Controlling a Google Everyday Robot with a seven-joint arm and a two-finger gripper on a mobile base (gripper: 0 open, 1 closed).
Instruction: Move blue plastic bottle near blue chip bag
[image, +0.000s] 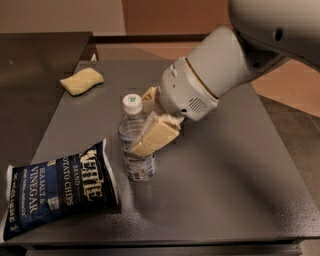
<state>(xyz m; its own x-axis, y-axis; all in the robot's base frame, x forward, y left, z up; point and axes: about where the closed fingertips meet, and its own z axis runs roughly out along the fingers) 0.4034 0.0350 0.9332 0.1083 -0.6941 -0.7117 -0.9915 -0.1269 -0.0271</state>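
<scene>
My gripper (143, 124) is in the middle of the frame, reaching down and to the left from my big white arm (225, 65), which fills the upper right. It is opening at the bottle (136, 159). One tan finger (156, 136) lies slantwise across the front of the bottle's upper body, and the other shows only as a small tan piece behind it, level with the cap (132, 101). The bottle stands upright or very nearly so. Its white cap has a green mark and faces up, and its pale label wraps the lower half. Its base is down at the table (225, 190), over a dull reflection in the grey top, but I cannot tell whether it rests there or hangs a little above.

The chip bag (55, 190) lies flat in the lower left of the frame with its white lettering facing up. Its left end reaches the frame's left edge, and it sits close to the table's front edge. Its crimped right end is just beside the bottle's base, and I cannot tell whether the two touch.

A yellow sponge (81, 81) lies in the upper left, near the table's far left corner, well apart from the bottle and the bag.
</scene>
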